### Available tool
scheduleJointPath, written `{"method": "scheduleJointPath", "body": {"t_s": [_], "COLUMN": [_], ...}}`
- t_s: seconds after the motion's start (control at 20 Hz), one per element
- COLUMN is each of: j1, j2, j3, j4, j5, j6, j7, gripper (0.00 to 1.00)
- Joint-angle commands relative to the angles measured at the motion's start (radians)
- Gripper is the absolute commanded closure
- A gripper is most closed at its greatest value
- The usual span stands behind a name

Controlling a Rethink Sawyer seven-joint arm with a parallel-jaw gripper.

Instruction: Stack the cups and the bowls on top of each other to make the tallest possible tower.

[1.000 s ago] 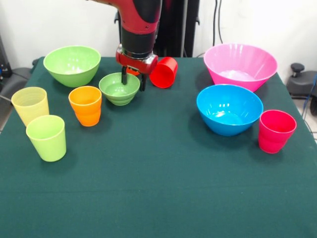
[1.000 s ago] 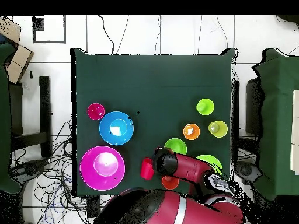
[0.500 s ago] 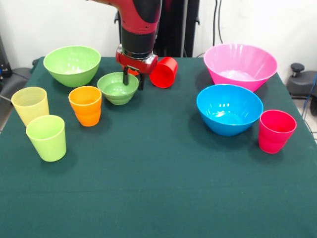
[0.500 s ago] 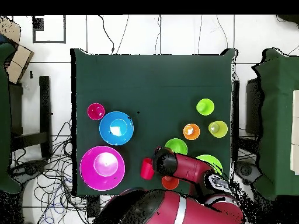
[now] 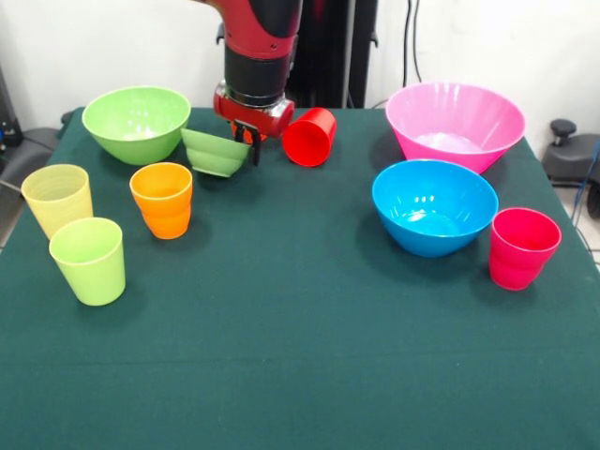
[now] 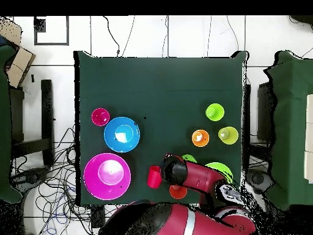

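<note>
Your gripper (image 5: 247, 134) is clamped on the rim of the small light green bowl (image 5: 215, 152), which hangs tilted, its mouth turned away from the large light green bowl (image 5: 137, 122) and its base clear of the cloth. In the front view that large bowl sits at about 10 o'clock from the table's centre, close to the far left corner, and the carried bowl hangs just beside its right flank.

Right of your gripper a red cup (image 5: 310, 137) lies on its side, close by the wrist. An orange cup (image 5: 162, 199) stands upright just below the carried bowl. Further toward 9 o'clock you have the pale yellow cup (image 5: 58, 199) and the lime green cup (image 5: 88, 260), both near the left edge of the table (image 5: 300, 356).

On the other side, the pink bowl (image 5: 455, 123) sits at 2 o'clock near the far right corner, the blue bowl (image 5: 434, 206) just in front of it, and the pinkish-red cup (image 5: 522, 247) beside the blue bowl, close to the right edge.

Nothing is stacked yet. The whole near half of the cloth, from centre to 6 o'clock, lies open, as does a lane down the middle between the two groups.

In the overhead view the arm (image 6: 189, 177) covers most of the carried bowl, and a second orange cup (image 6: 178, 192) shows beneath it near the table's edge.
</note>
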Motion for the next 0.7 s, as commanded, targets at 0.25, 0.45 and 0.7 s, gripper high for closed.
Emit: {"method": "scheduleJointPath", "body": {"t_s": [0.25,0.45,0.7], "j1": [-0.024,-0.035,-0.058], "j2": [0.043,0.045,0.049], "j3": [0.110,0.136,0.187], "j4": [0.005,0.008,0.005], "j5": [0.048,0.064,0.099], "j6": [-0.023,-0.017,0.012], "j7": [0.164,0.173,0.178], "gripper": [1.00,1.00,1.00]}}
